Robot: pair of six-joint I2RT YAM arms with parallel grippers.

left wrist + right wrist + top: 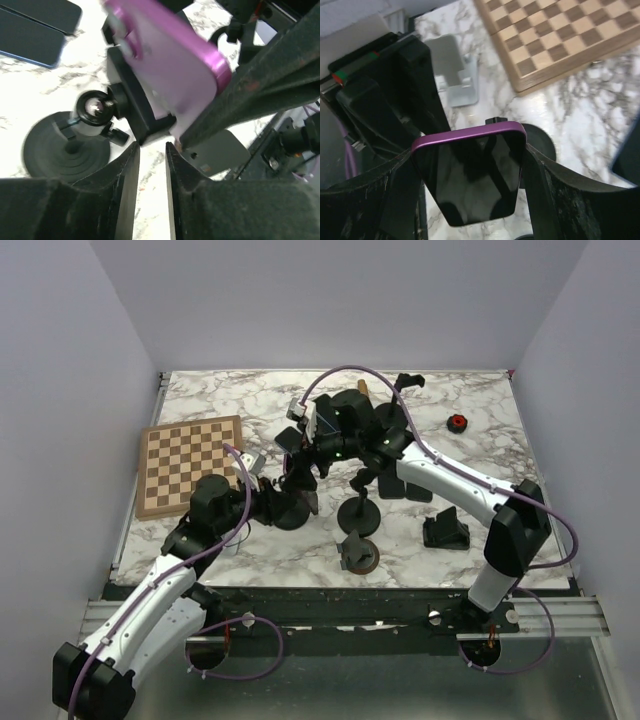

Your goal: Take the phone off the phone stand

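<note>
Phone (470,175), judged rigid, light and slippery at its glossy screen, sits in phone stand (132,107) cradle, right gripper (470,150) clamped across its magenta-cased long edges, the soundest hold, left gripper (152,147) narrowly parted, empty, beside the cradle's foot.

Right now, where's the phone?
Centre of the right wrist view, the phone sits between the right fingers; the left wrist view shows it in the phone stand cradle, above the left fingers.
</note>
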